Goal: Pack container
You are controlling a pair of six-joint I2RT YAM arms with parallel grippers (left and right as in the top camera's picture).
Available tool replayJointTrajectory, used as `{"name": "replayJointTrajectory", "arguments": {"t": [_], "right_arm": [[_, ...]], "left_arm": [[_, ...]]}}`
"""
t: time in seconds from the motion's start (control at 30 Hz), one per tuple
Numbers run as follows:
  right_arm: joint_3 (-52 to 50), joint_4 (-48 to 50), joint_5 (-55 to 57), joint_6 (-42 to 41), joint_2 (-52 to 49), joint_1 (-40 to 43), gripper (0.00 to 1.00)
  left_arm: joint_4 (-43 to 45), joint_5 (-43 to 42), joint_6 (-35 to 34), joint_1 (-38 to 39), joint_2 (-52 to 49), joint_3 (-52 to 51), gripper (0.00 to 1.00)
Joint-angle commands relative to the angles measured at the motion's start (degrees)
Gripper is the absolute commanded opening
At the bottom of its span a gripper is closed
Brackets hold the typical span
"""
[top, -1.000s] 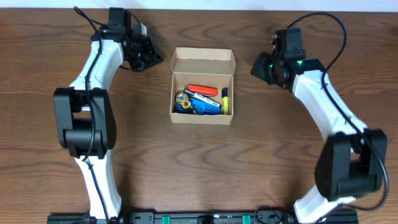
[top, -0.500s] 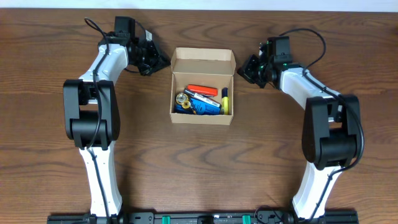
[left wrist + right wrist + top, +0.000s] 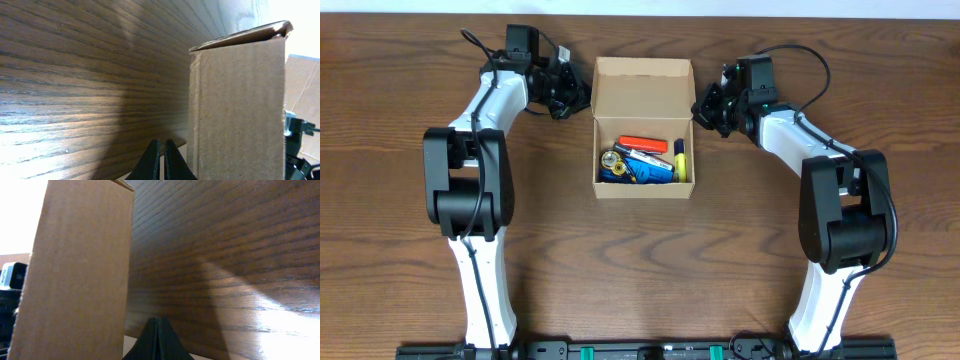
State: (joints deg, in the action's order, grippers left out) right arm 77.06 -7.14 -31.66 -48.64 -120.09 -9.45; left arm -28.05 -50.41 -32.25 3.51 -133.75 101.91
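- The container (image 3: 642,192) stands open on the wooden table (image 3: 740,260), in the middle between the two arms.
- Inside the container, a blue object (image 3: 650,168) lies in the near part. A small round metal piece (image 3: 612,160) is by the left wall, and a yellow and black piece (image 3: 681,160) is along the right wall.
- An orange marker (image 3: 642,142) lies behind them, closer to the far wall of the container.
- The lid (image 3: 643,85) is raised at the far side of the container.
- The left gripper (image 3: 578,98) is just beside the left edge of the lid. In its wrist view the two fingers (image 3: 155,160) are pressed together and hold nothing, with the cardboard close on their right. I cannot tell if they touch it.
- The right gripper (image 3: 703,108) is just beside the right edge of the lid. Its fingers (image 3: 150,340) are also clenched on nothing, with the cardboard on their left.
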Motion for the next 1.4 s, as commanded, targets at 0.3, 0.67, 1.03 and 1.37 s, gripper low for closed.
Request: {"name": "replayJointTrajectory", "arguments": {"t": [0.3,0.67,1.03,1.37], "right_arm": [[-0.02,5.46,-10.69,3.1,-0.94,0.83,0.02],[-0.02,15.82,-17.46,4.22,-0.92,1.66,0.01],[-0.02,14.03,-21.62,11.54,3.91,1.88,0.02],[-0.02,-17.73,-8.68,29.59,15.34,0.35,0.02]], "left_arm": [[0.04,-6.14,8.28,-0.92,4.52,0.33,0.06],[2.25,-5.99,12.55,-0.96,11.06,0.33,0.06],[-7.89,-0.37,23.78,-0.59,18.16,0.33,0.06],[-31.32,12.46,37.51,4.63,20.76,0.33,0.06]]}}
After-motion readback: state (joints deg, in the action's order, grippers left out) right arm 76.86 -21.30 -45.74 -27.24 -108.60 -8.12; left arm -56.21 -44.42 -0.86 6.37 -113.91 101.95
